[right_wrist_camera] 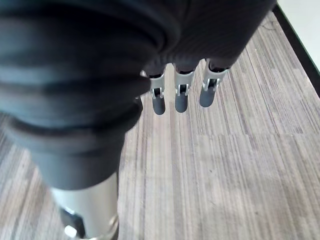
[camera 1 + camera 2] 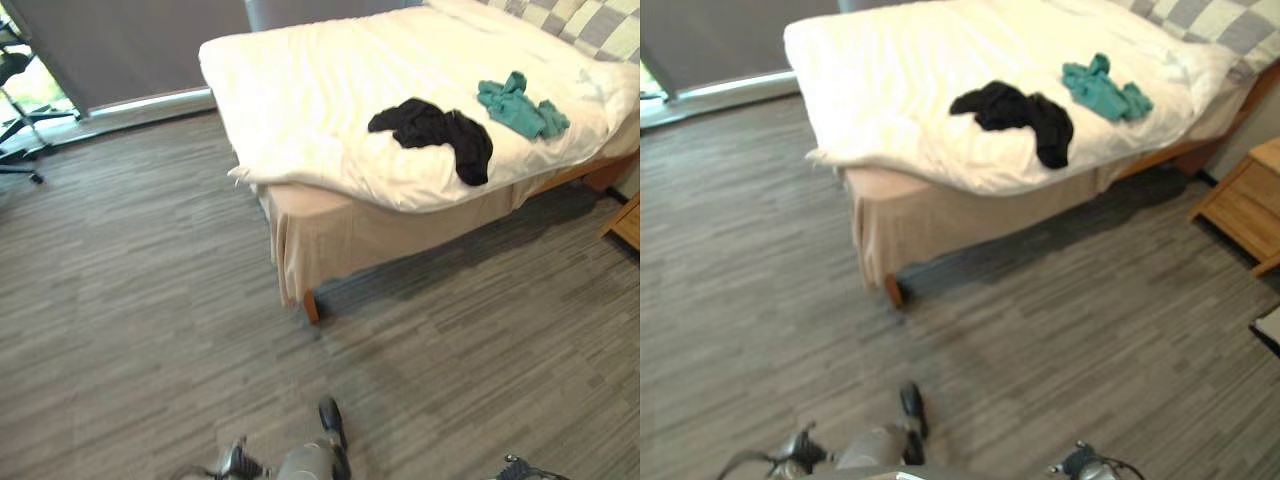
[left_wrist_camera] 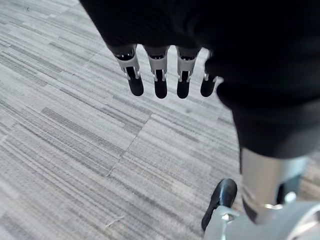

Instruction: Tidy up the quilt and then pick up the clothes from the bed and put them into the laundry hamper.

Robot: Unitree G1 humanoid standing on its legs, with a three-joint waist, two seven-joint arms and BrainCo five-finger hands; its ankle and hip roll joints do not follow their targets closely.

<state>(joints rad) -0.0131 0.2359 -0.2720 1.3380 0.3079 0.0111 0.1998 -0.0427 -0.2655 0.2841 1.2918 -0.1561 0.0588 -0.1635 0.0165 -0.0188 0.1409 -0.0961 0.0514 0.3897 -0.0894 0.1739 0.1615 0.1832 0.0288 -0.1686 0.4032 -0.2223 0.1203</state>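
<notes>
A: Where are the clothes?

B: On the quilt [image 2: 330,90], right of frame centre: a black garment [image 2: 435,132] and a teal one [image 2: 520,108].

A: The hands?

B: Left hand [image 3: 165,55] and right hand [image 1: 180,75] hang over the floor [image 2: 150,300], fingers straight, empty.

A: Handling?

B: Probably soft, light; pinch a bunched fold.

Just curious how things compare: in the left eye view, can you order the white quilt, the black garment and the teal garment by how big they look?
1. White quilt
2. Black garment
3. Teal garment, though it lies farther back, so its true size is unsure.
</notes>
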